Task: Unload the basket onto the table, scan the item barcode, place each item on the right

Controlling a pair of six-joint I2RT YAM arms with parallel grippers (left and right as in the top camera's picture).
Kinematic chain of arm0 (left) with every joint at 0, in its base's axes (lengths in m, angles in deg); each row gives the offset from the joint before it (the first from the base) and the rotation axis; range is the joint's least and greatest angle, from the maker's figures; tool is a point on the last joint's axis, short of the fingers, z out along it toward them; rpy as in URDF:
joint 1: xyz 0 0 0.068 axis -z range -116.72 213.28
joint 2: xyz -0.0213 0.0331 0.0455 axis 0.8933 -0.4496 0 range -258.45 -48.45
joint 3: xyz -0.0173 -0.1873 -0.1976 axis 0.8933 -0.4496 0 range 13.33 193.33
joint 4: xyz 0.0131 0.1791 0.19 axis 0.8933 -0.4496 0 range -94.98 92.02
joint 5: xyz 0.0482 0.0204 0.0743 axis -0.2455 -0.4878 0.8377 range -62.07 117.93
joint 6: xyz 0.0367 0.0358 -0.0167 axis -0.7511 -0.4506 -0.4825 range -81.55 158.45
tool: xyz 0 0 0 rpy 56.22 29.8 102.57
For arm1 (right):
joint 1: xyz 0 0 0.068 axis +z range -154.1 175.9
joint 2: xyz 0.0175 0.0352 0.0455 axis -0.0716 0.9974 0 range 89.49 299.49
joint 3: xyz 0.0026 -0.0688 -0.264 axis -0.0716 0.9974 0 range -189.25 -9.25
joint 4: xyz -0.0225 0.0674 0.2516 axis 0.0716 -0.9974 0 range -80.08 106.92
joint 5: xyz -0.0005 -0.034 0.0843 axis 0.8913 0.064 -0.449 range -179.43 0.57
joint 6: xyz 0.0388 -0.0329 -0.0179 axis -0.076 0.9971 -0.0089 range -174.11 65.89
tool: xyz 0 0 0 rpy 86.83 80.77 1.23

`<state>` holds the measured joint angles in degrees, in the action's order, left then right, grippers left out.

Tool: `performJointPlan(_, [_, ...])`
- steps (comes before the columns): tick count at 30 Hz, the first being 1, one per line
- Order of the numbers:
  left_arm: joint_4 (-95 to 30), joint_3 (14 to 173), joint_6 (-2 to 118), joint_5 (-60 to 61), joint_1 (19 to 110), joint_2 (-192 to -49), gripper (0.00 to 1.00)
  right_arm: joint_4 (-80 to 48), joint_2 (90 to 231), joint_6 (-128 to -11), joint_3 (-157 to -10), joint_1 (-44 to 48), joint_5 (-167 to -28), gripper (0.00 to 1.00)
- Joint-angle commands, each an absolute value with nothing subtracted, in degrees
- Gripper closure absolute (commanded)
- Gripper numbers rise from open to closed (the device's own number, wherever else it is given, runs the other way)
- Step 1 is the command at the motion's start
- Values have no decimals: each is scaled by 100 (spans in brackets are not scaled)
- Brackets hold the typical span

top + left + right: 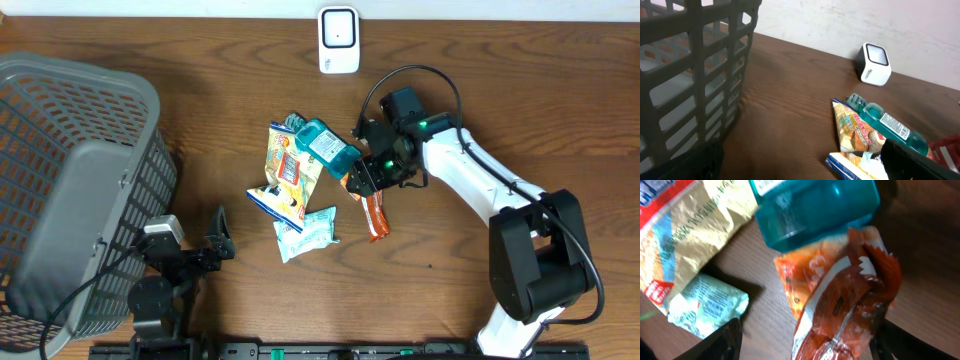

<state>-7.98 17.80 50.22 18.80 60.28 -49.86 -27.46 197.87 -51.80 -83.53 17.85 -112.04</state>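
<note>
Basket: grey, at 9 o'clock on the table.
Right gripper: fingers spread and released, straddling the orange packet (lying flat, at 4 o'clock from the teal bottle).
Left gripper: at 7 o'clock, fingers wide apart, holding nothing.
Scanner: white, at 12 o'clock.

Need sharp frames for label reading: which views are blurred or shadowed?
Overhead: evenly lit and sharp, with a soft shadow beside the grey plastic basket, though print is too small. Left wrist: the white boxy scanner is clear, the near basket soft. Right wrist: close and blurred; the teal plastic bottle and orange crinkled wrapper are smeared.
</note>
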Motion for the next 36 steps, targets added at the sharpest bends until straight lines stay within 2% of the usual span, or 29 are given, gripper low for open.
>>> performJointPlan(1, [-944,1692,5011,1788,6015,-4988,0,-2834,19851,-5171,-8415,1720,-11202,26])
performJointPlan(8, [-944,1692,5011,1788,6015,-4988,0,-3024,19851,-5174,-8371,1571,-11185,24])
performJointPlan(10, [-944,1692,5011,1788,6015,-4988,0,-3022,19846,-5174,-8373,1490,-11180,14])
performJointPlan(15, [-944,1692,5011,1788,6015,-4988,0,-3229,19846,-5123,-8380,1118,-11311,11])
performJointPlan(17, [-944,1692,5011,1786,6015,-4988,0,-3343,19846,-4868,-8332,948,-11497,7])
performJointPlan(19, [-944,1692,5011,1786,6015,-4988,0,-3349,19846,-4258,-8135,740,-12210,8])
performJointPlan(23, [-944,1692,5011,1786,6015,-4988,0,-2930,19848,-3414,-7503,511,-13410,9])
performJointPlan(25, [-944,1692,5011,1786,6015,-4988,0,-2501,19853,-3480,-7167,478,-13394,9])
performJointPlan(28, [-944,1692,5011,1786,6015,-4988,0,-1957,19859,-3689,-6817,478,-13397,2])
performJointPlan(36, [-944,1692,5011,1786,6015,-4988,0,-1677,20087,-3738,-6644,585,-13401,1])
